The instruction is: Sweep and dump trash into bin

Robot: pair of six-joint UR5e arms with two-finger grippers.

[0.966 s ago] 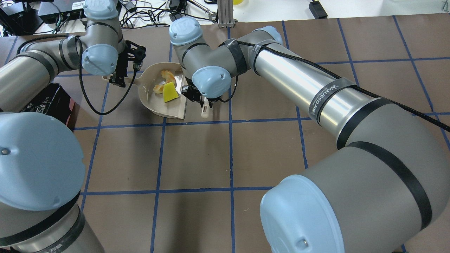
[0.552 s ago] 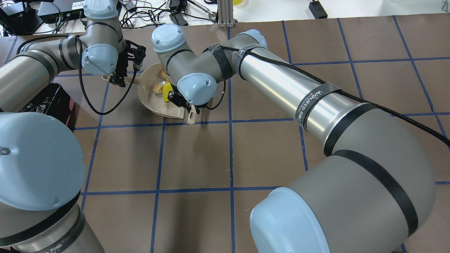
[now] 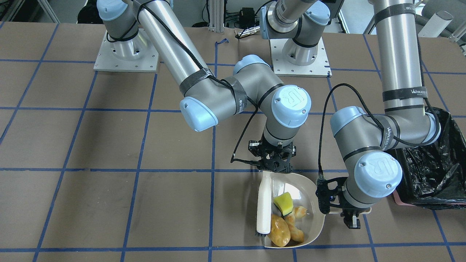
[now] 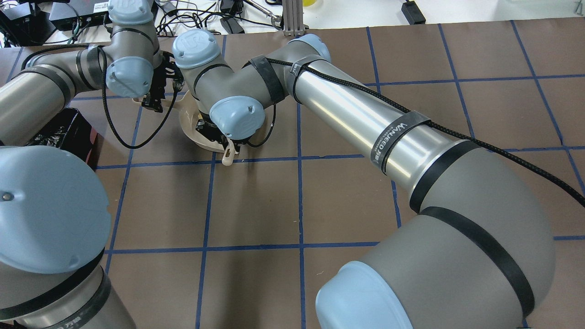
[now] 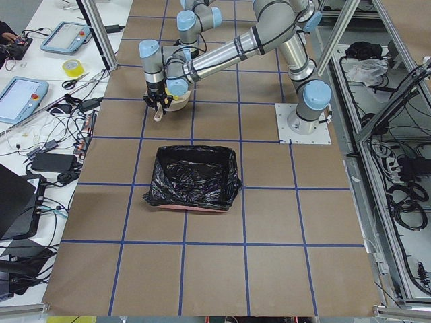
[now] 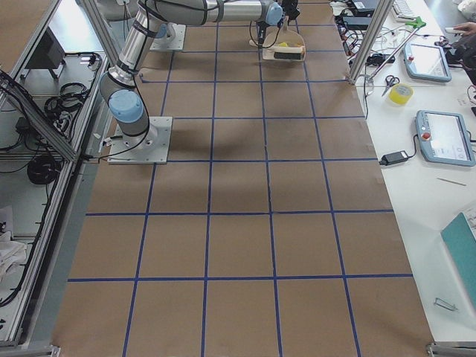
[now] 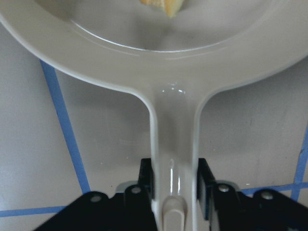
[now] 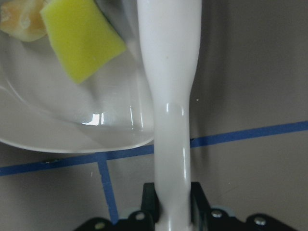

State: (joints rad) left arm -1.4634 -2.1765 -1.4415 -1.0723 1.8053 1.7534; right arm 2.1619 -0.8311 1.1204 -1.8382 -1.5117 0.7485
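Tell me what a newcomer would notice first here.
All three trash pieces, potato lump, yellow wedge and croissant, lie in the beige dustpan, toward the operators' side. The left gripper clamps its handle; the right gripper holds the white brush along its open edge. The black-lined bin stands on the robot's left.

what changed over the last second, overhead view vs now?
The right gripper, shut on the white plastic brush, swept toward the robot's left across the mouth of the beige plastic dustpan. Its wrist now hides the pan's contents in the overhead view. Nothing was grasped or released. Unchanged: the left gripper stays clamped on the dustpan's handle, and the dustpan and the black-lined rectangular bin are in place.
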